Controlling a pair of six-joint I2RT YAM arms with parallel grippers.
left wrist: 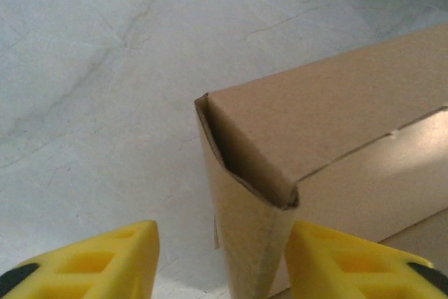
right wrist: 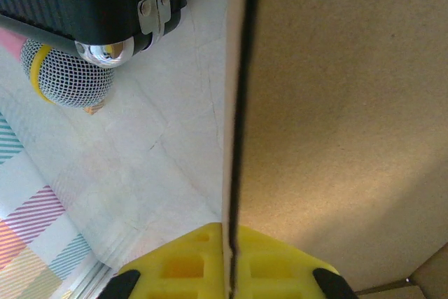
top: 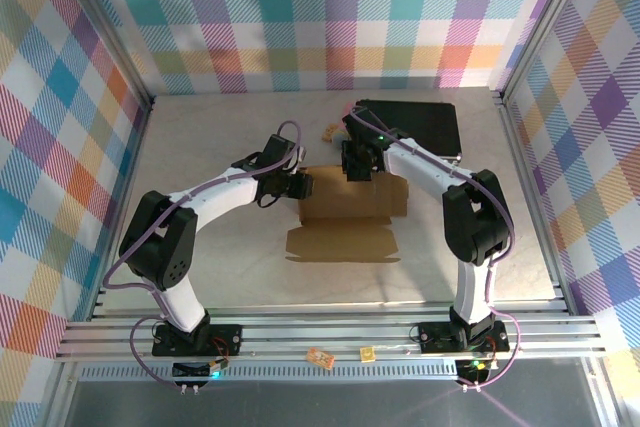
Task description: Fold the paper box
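Left of the black case (top: 415, 127), left claw (left wrist: 220, 260) open, straddling a corner flap of the paper box (top: 345, 217): close squarely on the crease, then tuck inward. Box just before the case, half-formed on the counter (top: 200, 147), nothing visible inside. Further right, right claw (right wrist: 227, 257) clamped on an upright panel; hold steady. Case shut, contents hidden.

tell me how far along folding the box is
Done: the brown corrugated cardboard box has one corner folded up. In hand: the right gripper is shut on a far panel, the left gripper open astride that corner. Left: the near flap lies flat on the table.
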